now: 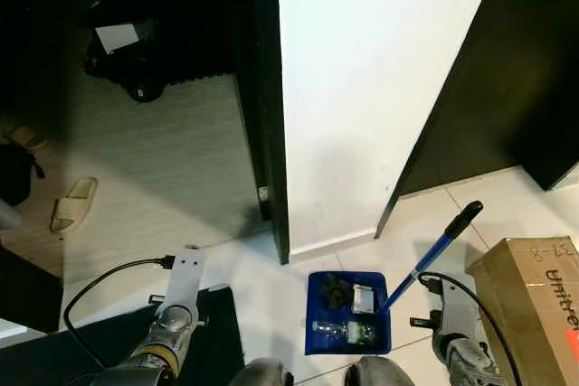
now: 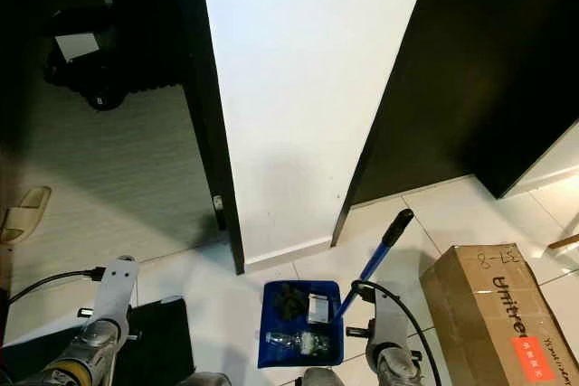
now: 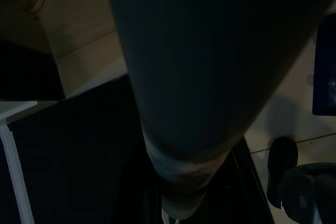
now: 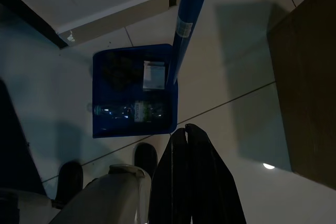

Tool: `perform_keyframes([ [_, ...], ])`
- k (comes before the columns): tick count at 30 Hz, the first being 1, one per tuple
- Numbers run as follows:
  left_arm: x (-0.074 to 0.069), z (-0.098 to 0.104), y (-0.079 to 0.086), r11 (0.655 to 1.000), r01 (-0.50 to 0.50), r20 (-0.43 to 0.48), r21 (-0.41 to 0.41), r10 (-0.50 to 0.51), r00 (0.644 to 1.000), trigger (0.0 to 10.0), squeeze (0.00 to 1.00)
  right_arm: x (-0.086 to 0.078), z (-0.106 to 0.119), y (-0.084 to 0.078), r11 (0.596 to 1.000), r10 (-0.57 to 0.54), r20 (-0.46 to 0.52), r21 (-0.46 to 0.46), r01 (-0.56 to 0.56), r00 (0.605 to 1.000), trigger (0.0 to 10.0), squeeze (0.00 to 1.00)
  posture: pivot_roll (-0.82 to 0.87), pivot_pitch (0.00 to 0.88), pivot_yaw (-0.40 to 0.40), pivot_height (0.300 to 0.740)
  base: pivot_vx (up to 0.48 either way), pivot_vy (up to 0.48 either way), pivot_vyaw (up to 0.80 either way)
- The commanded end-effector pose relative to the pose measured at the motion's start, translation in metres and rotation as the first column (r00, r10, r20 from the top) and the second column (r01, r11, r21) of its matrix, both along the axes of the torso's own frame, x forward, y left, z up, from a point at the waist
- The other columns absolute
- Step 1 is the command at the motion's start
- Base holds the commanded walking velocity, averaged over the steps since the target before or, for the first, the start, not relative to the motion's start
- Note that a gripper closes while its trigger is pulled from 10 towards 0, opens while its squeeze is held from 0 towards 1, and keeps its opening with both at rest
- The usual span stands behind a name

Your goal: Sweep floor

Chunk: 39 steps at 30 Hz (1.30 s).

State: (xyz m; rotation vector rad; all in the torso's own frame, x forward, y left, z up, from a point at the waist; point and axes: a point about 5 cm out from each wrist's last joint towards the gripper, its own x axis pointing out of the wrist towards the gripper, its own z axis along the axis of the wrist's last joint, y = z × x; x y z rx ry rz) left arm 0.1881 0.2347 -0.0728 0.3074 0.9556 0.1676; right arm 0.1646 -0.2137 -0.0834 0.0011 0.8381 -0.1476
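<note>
White tiled floor [image 1: 271,296], lower centre: loaded blue dustpan [image 1: 348,312]; right hand [image 4: 191,145] clenched, empty; left hand's state cannot be told; bumping the leaning handle [image 1: 434,255] could spill debris.

Home interior, at a room threshold. White tiled floor [image 1: 271,287] meets a pale wood-look floor [image 1: 163,160] past a dark door frame [image 1: 267,133]. House slipper [image 1: 72,203] left on the wood floor (lived-in sign). White wall [image 1: 362,88]; cardboard box [image 1: 534,300] nearby.
</note>
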Motion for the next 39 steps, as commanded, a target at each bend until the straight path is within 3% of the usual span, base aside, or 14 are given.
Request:
perform_keyframes([
  [1,-0.004,0.0,0.009,0.999,0.0,-0.031,0.032,0.001,1.0,10.0,0.0,0.0,0.0,-0.001,1.0,0.006,-0.013,-0.004,-0.006,1.0,10.0,0.0,0.08,0.0,-0.012,0.74,0.0,0.0,0.0],
  [15,-0.002,0.0,0.007,0.999,0.006,-0.028,0.032,-0.005,1.0,10.0,0.0,-0.003,-0.002,0.0,1.0,0.006,-0.032,-0.005,-0.006,0.999,10.0,0.0,0.08,0.0,-0.012,0.74,0.0,0.0,0.0],
  [25,0.0,0.001,0.006,1.0,0.006,-0.027,0.031,-0.005,1.0,10.0,0.0,0.0,-0.003,0.01,1.0,0.012,-0.034,0.002,-0.012,0.999,10.0,0.0,0.09,0.0,-0.012,0.74,0.0,0.0,0.0],
  [39,-0.001,0.001,0.008,0.999,0.008,-0.027,0.031,-0.007,1.0,10.0,0.0,0.001,-0.003,0.013,0.998,-0.01,-0.017,0.056,0.011,1.0,10.0,0.0,0.1,0.0,-0.013,0.74,0.0,0.0,0.0],
])
